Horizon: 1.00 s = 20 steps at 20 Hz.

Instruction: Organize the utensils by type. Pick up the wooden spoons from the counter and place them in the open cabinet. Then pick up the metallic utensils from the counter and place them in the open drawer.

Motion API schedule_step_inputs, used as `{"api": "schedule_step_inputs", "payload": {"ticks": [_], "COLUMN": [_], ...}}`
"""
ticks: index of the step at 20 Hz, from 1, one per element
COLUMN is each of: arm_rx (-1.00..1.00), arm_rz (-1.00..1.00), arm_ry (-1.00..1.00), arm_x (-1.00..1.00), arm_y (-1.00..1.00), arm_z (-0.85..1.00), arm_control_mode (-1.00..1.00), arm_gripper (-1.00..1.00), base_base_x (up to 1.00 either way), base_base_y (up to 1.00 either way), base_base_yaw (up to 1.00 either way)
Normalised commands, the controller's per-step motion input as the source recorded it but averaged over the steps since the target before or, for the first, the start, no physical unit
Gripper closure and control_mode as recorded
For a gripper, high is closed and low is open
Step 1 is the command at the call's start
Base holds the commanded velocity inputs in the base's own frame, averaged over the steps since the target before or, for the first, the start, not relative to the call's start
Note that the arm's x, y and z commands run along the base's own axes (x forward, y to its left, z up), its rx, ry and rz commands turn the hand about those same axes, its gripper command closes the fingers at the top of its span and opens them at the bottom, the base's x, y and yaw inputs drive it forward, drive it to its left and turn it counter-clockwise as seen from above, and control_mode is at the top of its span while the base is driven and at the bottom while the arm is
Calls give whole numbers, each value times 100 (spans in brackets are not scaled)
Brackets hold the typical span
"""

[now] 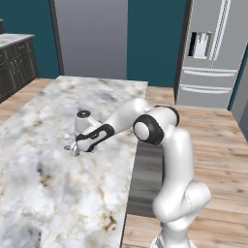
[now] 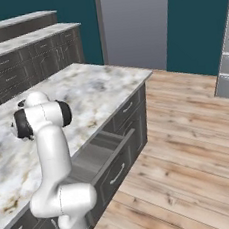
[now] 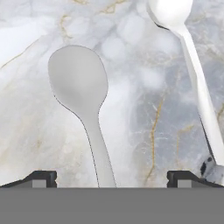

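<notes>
directly under the hand (image 3: 112,181) lie two metal spoons on the tabletop (image 1: 43,189): the nearer spoon (image 3: 83,100) has its oval bowl pointing away and its handle running back between the two dark fingertips, while a second spoon (image 3: 192,65) lies just beside it to one side, its handle passing close to one fingertip (image 3: 183,178). the fingers stand wide apart with nothing between them but that handle, not yet touched. no wooden spoons can be made out from here, so the step in hand looks like picking up a metal piece. to do it well, the hand should come straight down so the handle sits centred between the fingers, close on the slim neck below the bowl, and keep clear of the second spoon so it isn't dragged along. in the left base view the hand (image 1: 73,147) hangs low over the middle of the marble, well in from the edges. the open drawer (image 2: 99,158) stands pulled out below the tabletop's near edge beside the arm, with bare wooden floor (image 2: 190,143) beyond it, so the carry must lift over that edge before lowering.
</notes>
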Motion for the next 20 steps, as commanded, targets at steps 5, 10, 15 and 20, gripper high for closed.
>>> {"api": "schedule_step_inputs", "payload": {"ticks": [5,10,15,20], "arm_rx": [0,0,0,0], "arm_rz": [0,0,-3,-8], "arm_ry": [0,0,0,0], "arm_x": [10,10,1,-1], "arm_y": [14,12,11,10], "arm_z": [-19,-15,-24,-38], "arm_control_mode": [-100,-100,-100,-100], "arm_gripper": [-100,-100,-100,100], "base_base_x": [0,0,0,0], "base_base_y": [0,0,0,0], "base_base_yaw": [0,0,0,0]}}
